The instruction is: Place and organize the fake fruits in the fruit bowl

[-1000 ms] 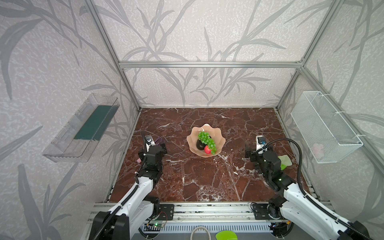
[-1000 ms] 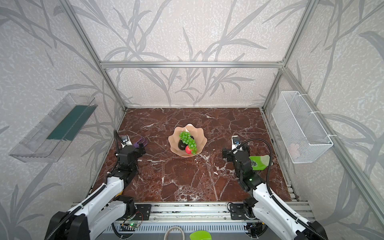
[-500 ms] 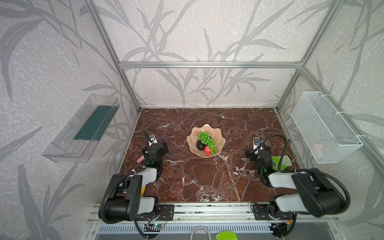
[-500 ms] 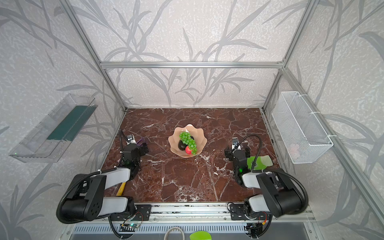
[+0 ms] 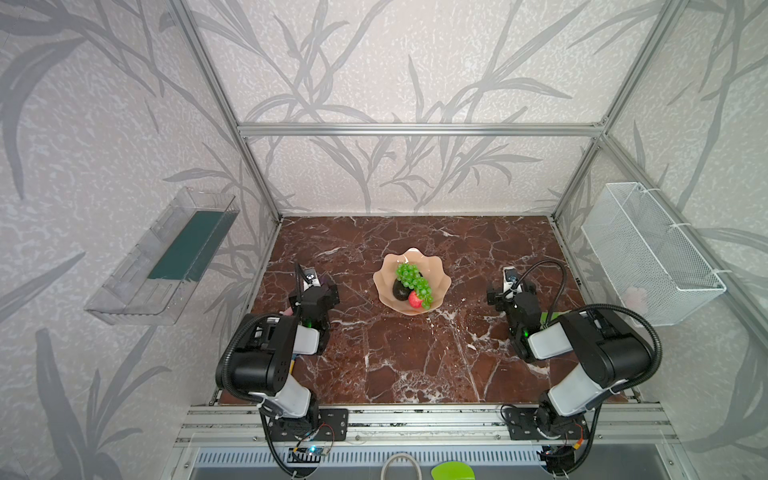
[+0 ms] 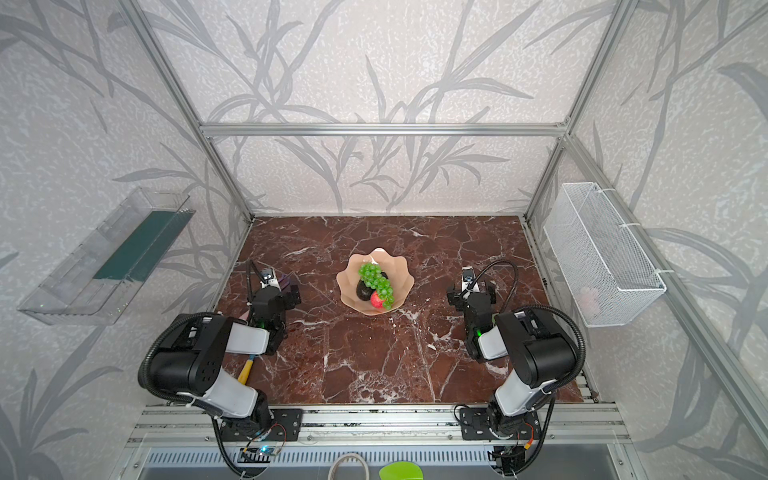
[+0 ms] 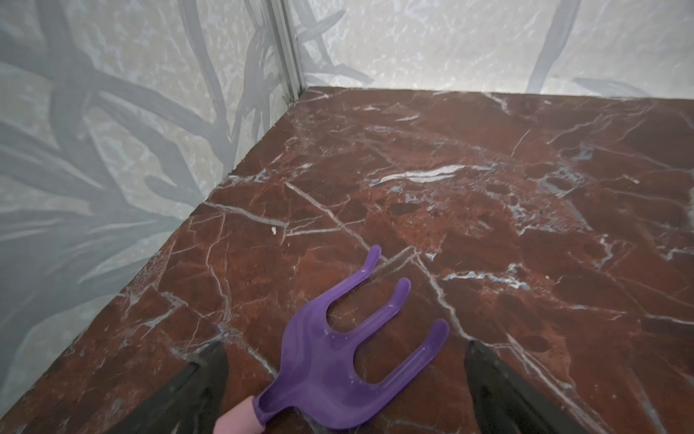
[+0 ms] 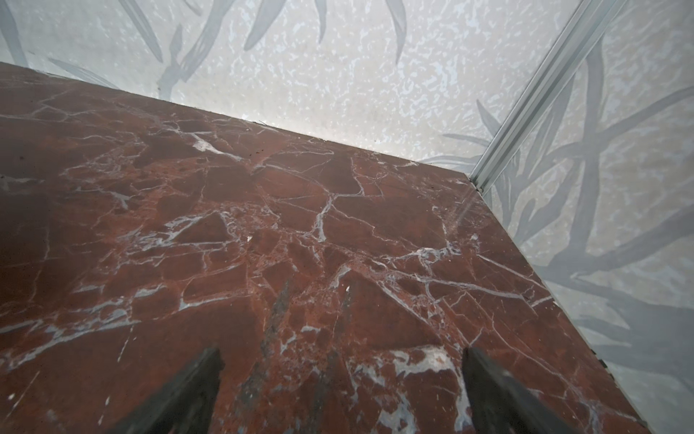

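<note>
The peach-pink fruit bowl (image 5: 441, 274) (image 6: 402, 275) stands mid-table in both top views. Inside it lie the green grapes (image 5: 411, 277) (image 6: 376, 280), a dark avocado (image 5: 400, 291) (image 6: 363, 291) and the red apple (image 5: 414, 300) (image 6: 377, 300). My left gripper (image 5: 322, 291) (image 6: 286, 291) (image 7: 344, 346) hangs low over the table, well to the left of the bowl. It is open and grips nothing. My right gripper (image 5: 513, 291) (image 6: 471, 297) (image 8: 341, 352) is open over bare marble, to the right of the bowl.
A purple toy fork with a pink handle (image 7: 330, 360) lies on the marble under the left jaws. A green object (image 5: 549, 318) sits beside the right arm, a yellow handle (image 6: 245, 370) by the left arm. The clear tray (image 5: 166, 257) and wire basket (image 5: 648, 257) hang on the side walls.
Both arms have folded, their elbows swinging forward over the table's front part. The grippers have sunk lower and shifted a little sideways. Bowl and fruits have not moved.
</note>
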Robot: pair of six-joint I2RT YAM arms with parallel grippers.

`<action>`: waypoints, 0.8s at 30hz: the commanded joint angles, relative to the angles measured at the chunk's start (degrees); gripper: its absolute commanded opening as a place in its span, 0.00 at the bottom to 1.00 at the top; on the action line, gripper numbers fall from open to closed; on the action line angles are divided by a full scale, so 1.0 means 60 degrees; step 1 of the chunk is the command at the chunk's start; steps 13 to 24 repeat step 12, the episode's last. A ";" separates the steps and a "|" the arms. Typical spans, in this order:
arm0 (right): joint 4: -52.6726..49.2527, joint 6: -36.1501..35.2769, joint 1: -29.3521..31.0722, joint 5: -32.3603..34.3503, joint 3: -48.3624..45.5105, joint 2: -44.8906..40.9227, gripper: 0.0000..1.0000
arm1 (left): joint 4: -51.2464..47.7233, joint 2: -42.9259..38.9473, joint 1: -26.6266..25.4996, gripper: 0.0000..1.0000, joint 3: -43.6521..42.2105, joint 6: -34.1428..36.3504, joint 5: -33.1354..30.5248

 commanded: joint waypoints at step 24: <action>-0.0927 0.0257 -0.0191 -0.0225 0.0385 -0.0327 0.99 | 0.0719 0.0089 0.0077 0.99 0.0266 0.0083 -0.0346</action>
